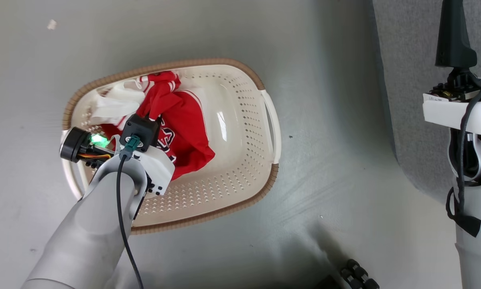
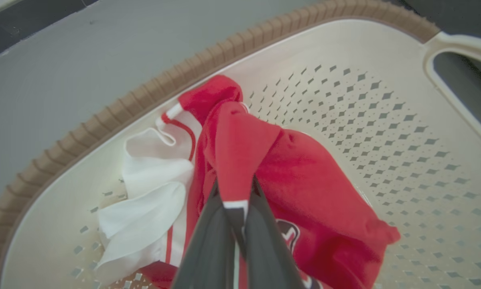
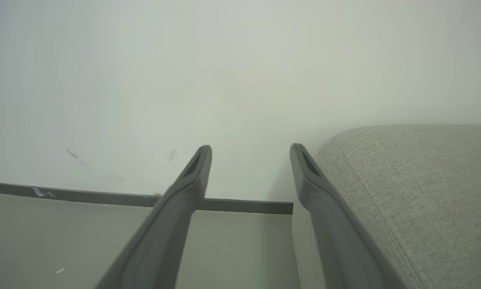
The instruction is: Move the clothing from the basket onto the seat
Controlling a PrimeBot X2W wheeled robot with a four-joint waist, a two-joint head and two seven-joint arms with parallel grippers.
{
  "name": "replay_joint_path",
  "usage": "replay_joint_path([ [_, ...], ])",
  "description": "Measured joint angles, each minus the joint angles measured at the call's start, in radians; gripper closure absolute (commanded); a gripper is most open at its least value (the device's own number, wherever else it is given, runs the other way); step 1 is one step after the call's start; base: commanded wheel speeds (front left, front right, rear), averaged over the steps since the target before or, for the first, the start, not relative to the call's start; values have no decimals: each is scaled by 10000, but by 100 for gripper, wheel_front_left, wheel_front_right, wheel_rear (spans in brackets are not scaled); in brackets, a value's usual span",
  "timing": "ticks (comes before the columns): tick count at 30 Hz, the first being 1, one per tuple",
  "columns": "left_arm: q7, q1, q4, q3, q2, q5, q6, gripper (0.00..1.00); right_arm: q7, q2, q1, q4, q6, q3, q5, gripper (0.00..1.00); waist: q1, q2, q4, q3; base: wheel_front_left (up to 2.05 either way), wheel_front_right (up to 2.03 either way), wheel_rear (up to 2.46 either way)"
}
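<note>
While left fingers (image 2: 210,241) pinch clothing (image 2: 304,180), lettering (image 2: 288,232) unreadable

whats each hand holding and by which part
The left hand pinches a raised fold of the red clothing at its trimmed edge. The right hand is open, holding nothing.

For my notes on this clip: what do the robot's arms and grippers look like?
Left arm: smooth pale grey forearm, white wrist bracket, black cable into a teal plug, green light. Left gripper and right gripper: two long, dark grey, tapering fingers each. Right arm: pale, with a white wrist block and black cables.
</note>
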Motion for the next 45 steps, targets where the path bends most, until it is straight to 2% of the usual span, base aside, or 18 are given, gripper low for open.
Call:
replay_joint_path([
  [25, -19, 1229, -5513, 1576, 1097, -345, 178, 100, 0, -186, 299, 803, 0, 692, -777, 0, 0, 0, 1303, -2246, 0, 0, 0],
  [31, -44, 1593, -6132, 1774, 1352, -558, 146, 100, 0, -347, 695, 1081, 0, 957, -940, 0, 0, 0, 1516, -2841, 0, 0, 0],
  [45, -42, 1759, -7018, 1979, 1860, -807, -307, 100, 0, -849, 1565, 1732, 0, 1513, -1043, 0, -1, 0, 1785, -4301, 0, 0, 0],
])
